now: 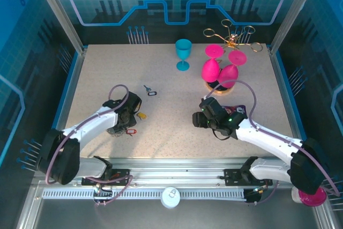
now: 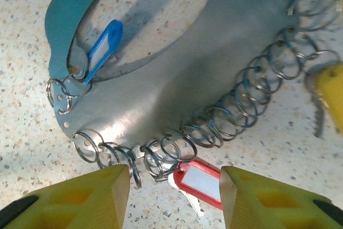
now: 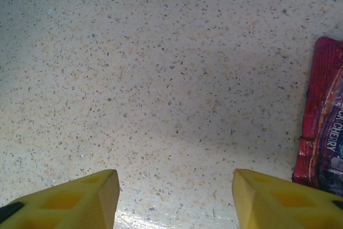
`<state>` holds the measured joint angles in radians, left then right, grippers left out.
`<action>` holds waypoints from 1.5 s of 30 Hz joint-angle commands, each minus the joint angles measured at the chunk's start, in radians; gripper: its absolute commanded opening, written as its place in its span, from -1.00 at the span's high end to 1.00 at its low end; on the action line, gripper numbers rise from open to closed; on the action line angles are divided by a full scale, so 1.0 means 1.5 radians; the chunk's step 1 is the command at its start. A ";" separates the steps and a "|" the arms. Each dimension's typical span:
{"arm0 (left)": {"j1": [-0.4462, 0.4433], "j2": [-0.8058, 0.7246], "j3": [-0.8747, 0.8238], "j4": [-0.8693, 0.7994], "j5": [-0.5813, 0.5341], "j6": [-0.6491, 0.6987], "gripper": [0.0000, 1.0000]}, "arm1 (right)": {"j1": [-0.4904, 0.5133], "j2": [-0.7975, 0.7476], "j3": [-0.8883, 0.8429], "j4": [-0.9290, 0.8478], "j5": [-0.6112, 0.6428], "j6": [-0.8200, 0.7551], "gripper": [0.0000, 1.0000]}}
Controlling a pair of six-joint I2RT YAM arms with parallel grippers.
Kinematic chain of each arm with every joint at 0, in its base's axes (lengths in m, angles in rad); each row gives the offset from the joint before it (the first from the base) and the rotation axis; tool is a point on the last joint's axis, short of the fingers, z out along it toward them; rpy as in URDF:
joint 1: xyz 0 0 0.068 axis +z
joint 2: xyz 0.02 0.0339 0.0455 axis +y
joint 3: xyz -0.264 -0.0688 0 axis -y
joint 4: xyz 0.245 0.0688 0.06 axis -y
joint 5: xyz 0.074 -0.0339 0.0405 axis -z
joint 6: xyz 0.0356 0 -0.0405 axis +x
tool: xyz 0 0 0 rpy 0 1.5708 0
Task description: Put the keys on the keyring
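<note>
The keyring [image 2: 252, 95] is a run of linked silver rings along the edge of a curved shiny metal plate [image 2: 161, 79]. A blue-tagged key [image 2: 104, 46] hangs on its left end. A red-tagged key [image 2: 201, 182] lies by the lower rings, between the yellow fingers of my left gripper [image 2: 174, 172], which stands open just outside it. A yellow tag [image 2: 329, 97] shows at the right. From above, my left gripper [image 1: 126, 126] is over the red tag [image 1: 130, 131], next to the yellow tag [image 1: 141, 115]. A dark-tagged key [image 1: 150, 92] lies apart. My right gripper [image 3: 174, 186] is open over bare table.
A teal goblet [image 1: 183, 54] and two pink goblets [image 1: 213, 67] stand at the back, with a gold wire stand [image 1: 233, 37] behind them. A dark red snack packet [image 3: 321, 116] lies just right of my right gripper [image 1: 206, 119]. Blue walls enclose the table.
</note>
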<state>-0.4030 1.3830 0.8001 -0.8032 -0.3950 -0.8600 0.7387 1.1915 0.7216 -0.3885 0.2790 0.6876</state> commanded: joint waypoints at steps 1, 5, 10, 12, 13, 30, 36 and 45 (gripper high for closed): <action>-0.006 0.018 0.034 -0.026 -0.018 -0.036 0.11 | -0.007 0.007 -0.002 0.013 -0.005 -0.001 -0.18; -0.006 0.045 0.053 -0.018 -0.012 -0.045 0.19 | -0.009 0.004 -0.010 0.023 -0.009 0.000 -0.17; -0.006 0.064 0.058 -0.022 -0.017 -0.085 0.28 | -0.016 -0.001 -0.018 0.027 -0.014 -0.003 -0.17; -0.005 0.061 0.052 -0.024 -0.018 -0.113 0.32 | -0.019 -0.006 -0.021 0.027 -0.017 -0.004 -0.17; -0.005 0.058 0.048 -0.024 -0.017 -0.125 0.34 | -0.021 -0.008 -0.023 0.028 -0.019 -0.005 -0.17; 0.043 0.004 -0.016 0.019 0.074 -0.243 0.44 | -0.044 -0.035 -0.048 0.037 -0.038 -0.005 -0.18; 0.044 0.009 -0.020 0.028 0.082 -0.254 0.46 | -0.048 -0.040 -0.053 0.038 -0.042 -0.005 -0.18; 0.048 0.007 -0.036 0.028 0.081 -0.280 0.49 | -0.053 -0.048 -0.059 0.037 -0.046 -0.003 -0.17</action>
<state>-0.3428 1.4086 0.7670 -0.7506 -0.2893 -1.2411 0.6716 1.1389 0.6506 -0.3355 0.2203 0.6834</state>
